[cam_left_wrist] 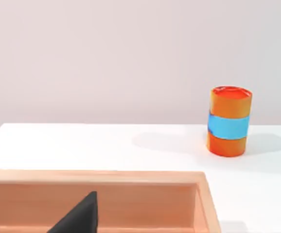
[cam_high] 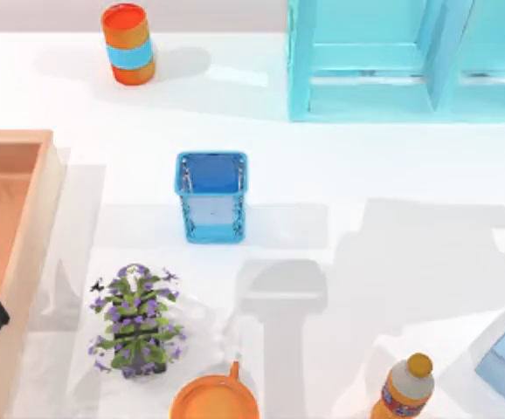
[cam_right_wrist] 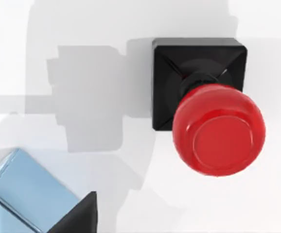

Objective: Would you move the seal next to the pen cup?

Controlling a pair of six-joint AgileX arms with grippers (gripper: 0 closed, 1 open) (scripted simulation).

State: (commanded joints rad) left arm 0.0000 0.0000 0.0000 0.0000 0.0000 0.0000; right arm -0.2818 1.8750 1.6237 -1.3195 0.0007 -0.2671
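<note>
**Seal sitting under the right wrist camera, pen cup standing mid-table**

The seal [cam_right_wrist: 208, 107] is standing upright on the white table [cam_high: 392, 175], seen from straight above in the right wrist view: its black square base is resting flat and its glossy red knob is rising toward the camera. A light-blue box [cam_right_wrist: 24, 194] is lying near it, apart from it, and a dark fingertip [cam_right_wrist: 79, 216] of the right arm's pincer is poking into that view beside the box. Nothing is gripping the seal; how far that pincer is open I cannot tell.

The pen cup [cam_high: 211, 196] is standing upright near the middle of the table in the top view, with a potted flowering plant [cam_high: 136, 320] nearer the front-left, an orange bowl [cam_high: 214, 400] and an orange bottle [cam_high: 407, 390] along the front edge, and a turquoise shelf unit [cam_high: 392, 61] at the back.

The left arm is sitting parked at the table's left edge over the wooden tray [cam_high: 21, 227]; its pincer's opening I cannot tell. An orange cylinder with a light-blue band [cam_left_wrist: 229, 121] is standing at the back left
</note>
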